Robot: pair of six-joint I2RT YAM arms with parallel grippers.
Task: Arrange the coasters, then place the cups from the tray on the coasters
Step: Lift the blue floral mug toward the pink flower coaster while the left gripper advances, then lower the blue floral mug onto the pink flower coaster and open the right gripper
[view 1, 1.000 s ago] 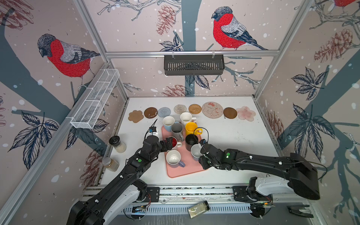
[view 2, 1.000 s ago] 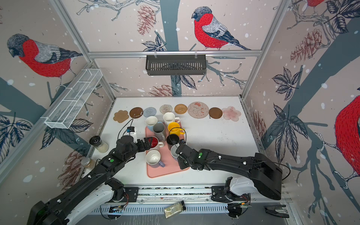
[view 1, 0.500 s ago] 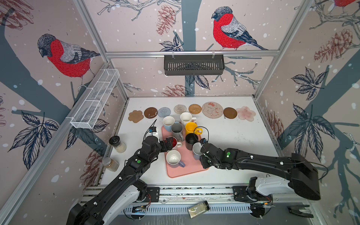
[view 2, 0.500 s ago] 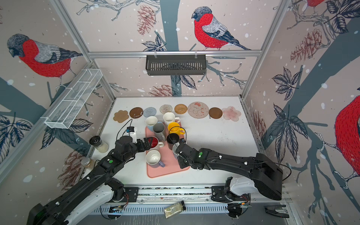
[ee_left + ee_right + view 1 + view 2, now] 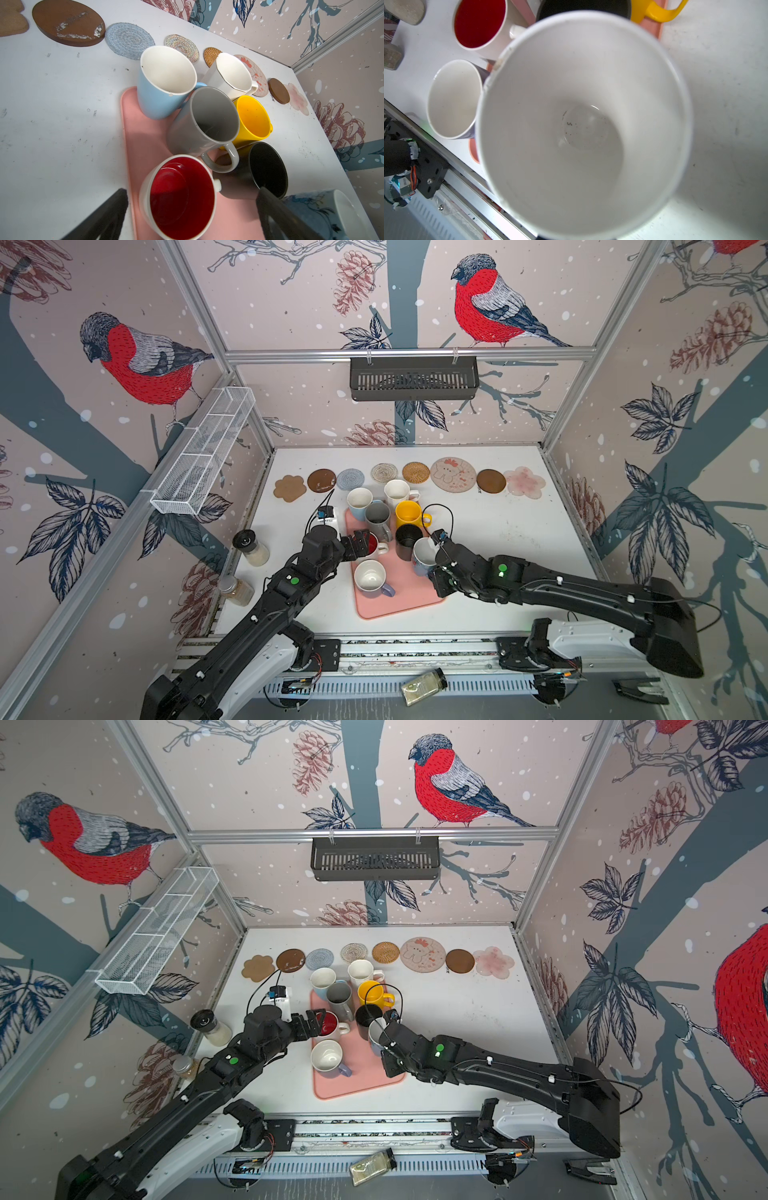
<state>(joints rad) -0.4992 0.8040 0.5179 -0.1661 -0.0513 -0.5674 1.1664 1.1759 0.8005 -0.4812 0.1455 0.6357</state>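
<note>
Grips the blue cup [image 5: 422, 556] with the right gripper [image 5: 435, 549] closed on it, at the right edge of the tray [image 5: 133, 124]. Holds the left gripper [image 5: 192, 190] wide apart around the white cup with red inside [image 5: 180, 199], at the tray's left edge. Risks bumping the black cup [image 5: 268, 168], just beside both, if lifted slantwise, or losing the cup from a thin grip. Shows the coasters [image 5: 415, 472] bare in a row along the far edge of the bench. Finds no readable brand; cannot read the red marks on the pink cartoon coaster [image 5: 453, 475].
</note>
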